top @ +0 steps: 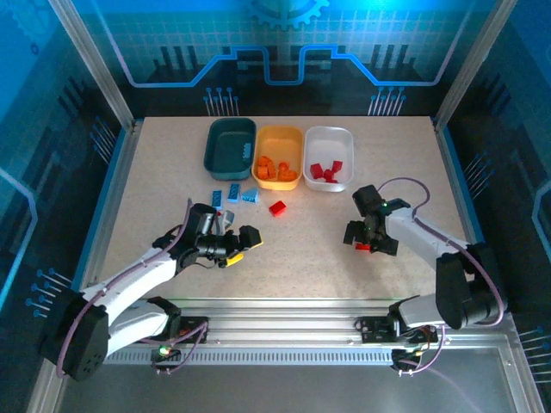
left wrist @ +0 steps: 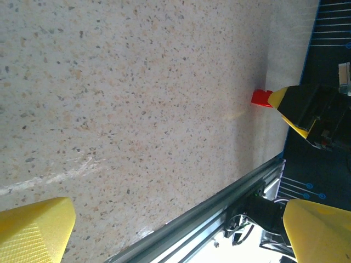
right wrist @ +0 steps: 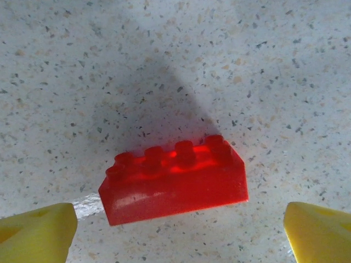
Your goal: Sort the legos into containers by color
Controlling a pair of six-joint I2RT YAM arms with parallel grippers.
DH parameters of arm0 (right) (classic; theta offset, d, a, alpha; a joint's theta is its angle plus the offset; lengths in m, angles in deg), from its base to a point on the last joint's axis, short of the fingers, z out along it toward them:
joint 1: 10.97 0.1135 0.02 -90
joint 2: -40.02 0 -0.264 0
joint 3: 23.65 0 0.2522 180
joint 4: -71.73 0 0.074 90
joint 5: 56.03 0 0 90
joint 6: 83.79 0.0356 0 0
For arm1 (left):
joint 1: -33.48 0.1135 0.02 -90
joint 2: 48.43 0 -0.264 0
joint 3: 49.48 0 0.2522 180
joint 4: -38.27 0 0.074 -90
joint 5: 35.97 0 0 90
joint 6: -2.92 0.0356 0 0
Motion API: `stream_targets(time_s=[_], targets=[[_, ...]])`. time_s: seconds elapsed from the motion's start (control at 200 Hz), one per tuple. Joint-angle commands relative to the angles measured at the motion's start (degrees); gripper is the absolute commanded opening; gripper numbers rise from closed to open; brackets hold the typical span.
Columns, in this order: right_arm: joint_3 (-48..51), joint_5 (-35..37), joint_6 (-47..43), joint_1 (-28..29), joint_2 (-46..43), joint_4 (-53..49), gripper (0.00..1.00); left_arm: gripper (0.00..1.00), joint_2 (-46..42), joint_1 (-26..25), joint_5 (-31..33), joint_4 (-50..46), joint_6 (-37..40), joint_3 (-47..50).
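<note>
A red lego (right wrist: pixel 174 181) lies on its side on the table, studs pointing sideways, between the yellow fingertips (right wrist: pixel 35 235) of my right gripper (right wrist: pixel 178 233). That gripper is open and touches nothing. From above, my right gripper (top: pixel 366 241) stands over this brick (top: pixel 362 247) at the right middle. My left gripper (top: pixel 245 245) hovers open at the left middle with nothing between its fingers (left wrist: pixel 33 230). Another red lego (top: pixel 277 207) and three blue legos (top: pixel 232 194) lie in front of the containers: teal (top: pixel 212 146), orange (top: pixel 297 138) with orange legos, white (top: pixel 346 138) with red legos.
The metal rail (left wrist: pixel 219 203) of the table's near edge runs close below my left gripper (left wrist: pixel 175 235). In the left wrist view the red brick (left wrist: pixel 261 97) sits beside the right gripper's yellow-and-black finger (left wrist: pixel 296 109). Blue-lit enclosure walls surround the table.
</note>
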Motion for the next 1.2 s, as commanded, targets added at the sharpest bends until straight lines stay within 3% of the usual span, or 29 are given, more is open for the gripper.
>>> stream_targets(time_s=[0.0, 0.255, 0.5, 0.74, 0.915, 1.03, 1.191], targets=[[-0.52, -2.46, -2.24, -1.13, 3.18, 1.44, 0.96, 0.99, 1.04, -0.25, 0.85, 0.60, 0.08, -0.90], [-2.43, -2.43, -4.25, -2.24, 6.51, 3.07, 0.81, 0.99, 1.46, -0.25, 1.91, -0.02, -0.51, -1.50], [-3.22, -2.10, -6.94, -2.19, 6.85, 4.02, 0.56, 0.99, 2.80, -0.16, 4.18, -4.12, 1.85, -5.01], [-7.84, -1.00, -8.20, -0.48, 1.94, 3.01, 0.53, 0.99, 2.81, 0.72, 8.08, -8.72, 2.93, -9.00], [-19.01, -0.10, -10.59, -0.03, 6.04, 6.58, 0.52, 0.99, -0.77, 9.80, 10.43, -14.50, 1.59, -10.51], [-29.50, 0.09, -13.15, -0.01, 15.09, 8.69, 0.53, 0.99, -3.74, 17.58, 12.69, -20.38, 1.75, -11.75], [-45.47, 1.38, -16.36, -0.58, 29.31, 7.34, 0.54, 0.99, -5.57, 23.82, 15.96, -26.08, 3.61, -11.97]])
